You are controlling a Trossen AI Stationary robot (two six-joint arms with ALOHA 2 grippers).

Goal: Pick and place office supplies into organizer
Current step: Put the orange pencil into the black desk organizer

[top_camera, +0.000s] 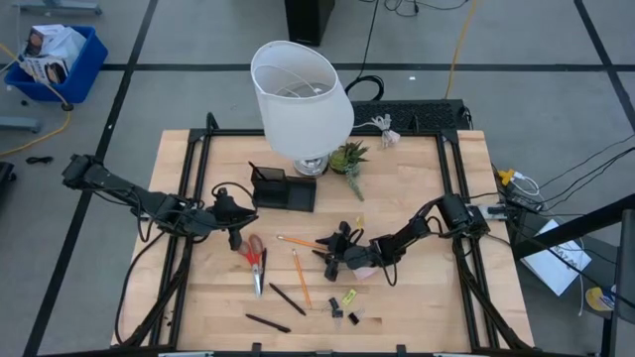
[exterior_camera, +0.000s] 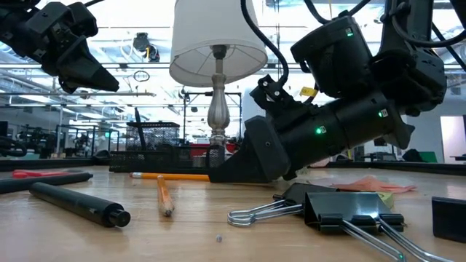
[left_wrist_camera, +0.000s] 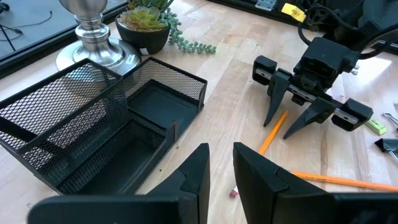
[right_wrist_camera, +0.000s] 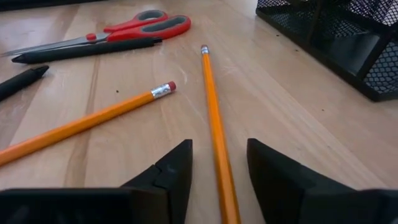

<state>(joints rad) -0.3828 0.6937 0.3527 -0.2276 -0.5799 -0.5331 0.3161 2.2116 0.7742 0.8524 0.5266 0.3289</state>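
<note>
Near the middle of the surface, the right gripper (right_wrist_camera: 219, 165) is straddling an orange pencil (right_wrist_camera: 215, 134), jaws spread, probably closing to pinch. Next: lifting it toward the organizer (top_camera: 283, 187). Left gripper (left_wrist_camera: 221, 168) is hovering, jaws narrowly parted, empty.

My right gripper (top_camera: 335, 248) is low at the table's middle, fingers parted and slanting down to the left, while my left gripper (top_camera: 234, 220) hovers left, fingers narrowly apart.
</note>
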